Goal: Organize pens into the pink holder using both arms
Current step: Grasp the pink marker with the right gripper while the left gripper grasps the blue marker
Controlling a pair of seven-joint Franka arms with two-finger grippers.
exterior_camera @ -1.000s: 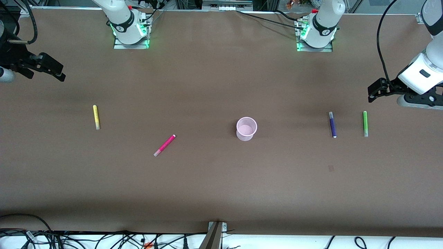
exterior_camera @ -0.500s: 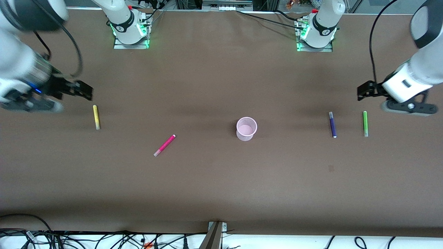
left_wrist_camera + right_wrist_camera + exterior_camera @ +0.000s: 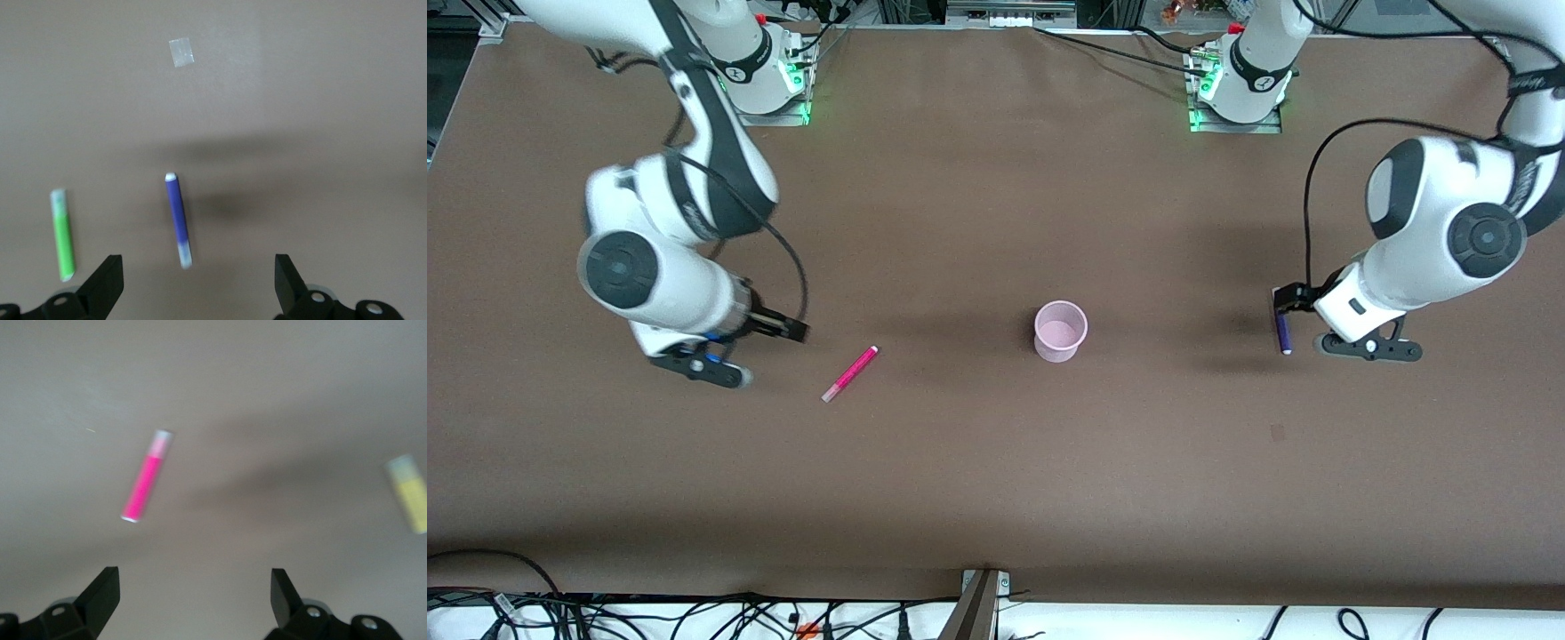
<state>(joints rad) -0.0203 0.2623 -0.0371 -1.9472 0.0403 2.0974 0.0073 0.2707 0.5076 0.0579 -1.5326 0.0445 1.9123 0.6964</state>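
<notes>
The pink holder (image 3: 1060, 331) stands upright mid-table. The magenta pen (image 3: 850, 373) lies toward the right arm's end; my right gripper (image 3: 791, 331) hovers beside it, open and empty. In the right wrist view the magenta pen (image 3: 147, 485) and the yellow pen (image 3: 410, 500) lie ahead of the open gripper (image 3: 193, 597); the front view hides the yellow pen under the right arm. My left gripper (image 3: 1286, 299) is open over the dark purple pen (image 3: 1284, 338). The left wrist view shows the purple pen (image 3: 177, 220) between the open fingers (image 3: 107, 283) and the green pen (image 3: 63, 233) beside it.
A small pale patch (image 3: 1277, 433) marks the brown table nearer the front camera than the purple pen; it also shows in the left wrist view (image 3: 181, 52). Cables run along the table's front edge (image 3: 694, 613). The arm bases (image 3: 763, 80) stand at the back.
Both arms swung in from the table's ends and came down. The right gripper passed the yellow pen toward the magenta one; the left gripper moved over the purple pen, covering the green pen in the front view.
</notes>
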